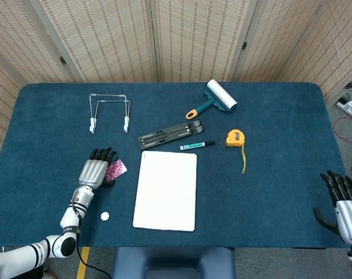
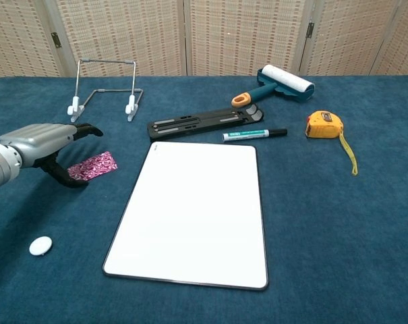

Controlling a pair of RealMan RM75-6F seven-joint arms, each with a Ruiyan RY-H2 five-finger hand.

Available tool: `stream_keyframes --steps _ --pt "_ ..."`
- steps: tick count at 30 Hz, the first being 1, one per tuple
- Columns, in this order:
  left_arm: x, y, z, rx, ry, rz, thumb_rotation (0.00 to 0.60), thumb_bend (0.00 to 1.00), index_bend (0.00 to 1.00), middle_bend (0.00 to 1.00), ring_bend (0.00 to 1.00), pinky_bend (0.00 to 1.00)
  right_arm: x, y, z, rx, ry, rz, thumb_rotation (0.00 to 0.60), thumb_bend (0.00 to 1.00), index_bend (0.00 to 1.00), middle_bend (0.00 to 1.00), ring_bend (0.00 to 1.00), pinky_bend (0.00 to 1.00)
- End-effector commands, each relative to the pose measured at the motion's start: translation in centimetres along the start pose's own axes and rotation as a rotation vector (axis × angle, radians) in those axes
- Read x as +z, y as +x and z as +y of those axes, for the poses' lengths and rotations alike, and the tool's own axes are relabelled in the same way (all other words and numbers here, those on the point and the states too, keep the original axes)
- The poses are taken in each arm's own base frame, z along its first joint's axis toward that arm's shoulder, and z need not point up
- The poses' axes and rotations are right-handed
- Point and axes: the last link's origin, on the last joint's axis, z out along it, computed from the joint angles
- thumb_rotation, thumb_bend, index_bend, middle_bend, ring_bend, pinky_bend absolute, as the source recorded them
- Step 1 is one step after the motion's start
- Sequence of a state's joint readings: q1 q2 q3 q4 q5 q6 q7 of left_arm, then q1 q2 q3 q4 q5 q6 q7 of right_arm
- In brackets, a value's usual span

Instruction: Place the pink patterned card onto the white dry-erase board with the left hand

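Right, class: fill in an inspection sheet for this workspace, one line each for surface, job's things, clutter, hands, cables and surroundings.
Surface: blue cloth table.
Job's things: pink patterned card lies on the cloth, left of the white dry-erase board, not on it.
Clutter: wire stand, black bracket, marker, lint roller, tape measure, small white disc.
Hands: left hand at the card, grip unclear; right hand at the table's edge, holding nothing.
Cables: red cable on the floor, right.
Surroundings: woven folding screens behind.
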State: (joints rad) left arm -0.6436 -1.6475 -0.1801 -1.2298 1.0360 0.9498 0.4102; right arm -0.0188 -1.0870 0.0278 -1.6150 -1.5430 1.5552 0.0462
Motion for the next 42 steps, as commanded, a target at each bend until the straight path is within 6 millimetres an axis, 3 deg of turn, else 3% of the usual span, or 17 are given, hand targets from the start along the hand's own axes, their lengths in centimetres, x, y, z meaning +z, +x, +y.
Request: stream_keyframes --steps 1,8,15,22,42 --pt "0.4 0.2 -1.0 -0.01 0.039 -0.002 0.6 0.27 0.12 0.06 0.07 0.0 -0.1 0.0 0.0 0.0 0.0 0.001 0.6 0.36 0.07 0.08 0.05 0.0" --pt "0.7 0.8 -2.5 -0.052 0.093 -0.001 0.6 0.27 0.15 0.06 0.07 0.0 -0.3 0.1 0.1 0.001 -0.003 0.006 0.6 0.36 0.07 0.08 0.05 0.0" --pt "0.0 1.2 -1.3 -0.082 0.033 -0.021 0.6 0.29 0.23 0.06 0.07 0.0 -0.3 0.0 0.2 0.002 -0.003 0.006 0.6 0.36 0.07 0.08 0.05 0.0" --pt "1.0 1.4 -0.2 -0.058 0.025 -0.04 0.6 0.32 0.27 0.06 0.07 0.0 -0.5 0.1 0.6 0.002 -0.017 0.007 0.6 0.36 0.07 0.08 0.05 0.0" --pt "1.7 1.1 -0.3 -0.048 0.061 -0.068 0.6 0.32 0.34 0.06 0.07 0.0 -0.4 -0.1 0.9 0.006 -0.024 0.001 0.6 0.36 0.07 0.08 0.05 0.0"
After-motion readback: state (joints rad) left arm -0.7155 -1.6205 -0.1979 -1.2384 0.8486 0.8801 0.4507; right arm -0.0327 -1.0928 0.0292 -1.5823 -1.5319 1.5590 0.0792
